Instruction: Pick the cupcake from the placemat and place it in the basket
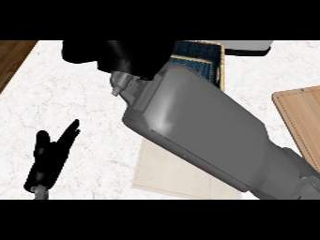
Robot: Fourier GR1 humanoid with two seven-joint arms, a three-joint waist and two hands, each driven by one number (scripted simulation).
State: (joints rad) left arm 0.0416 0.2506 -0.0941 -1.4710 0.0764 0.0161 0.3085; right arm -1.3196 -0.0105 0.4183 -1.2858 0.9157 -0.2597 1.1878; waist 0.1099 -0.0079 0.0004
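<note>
Here, in the head view, the right forearm (211,136) crosses the white marble counter (72,108) diagonally, rising from the lower right toward the upper centre and covering much of the beige placemat (166,176), of which only the lower left part shows beneath the arm. The right hand (117,56) appears as a dark mass at the arm's far end, above the placemat and just left of the basket; whether its fingers are curled or straight cannot be told. The basket (205,58), with a pale woven rim and a blue lining, lies beyond the placemat, largely hidden by the forearm and hand. The cupcake is not visible anywhere: neither on the exposed part of the placemat nor in the exposed part of the basket, and whether the hand holds it cannot be told. The left hand (51,152) rests to the left of the placemat, near the lower edge, fingers straight and slightly spread, touching nothing. A wooden cutting board (308,117) lies to the right of the placemat, partly cut off by the edge.
</note>
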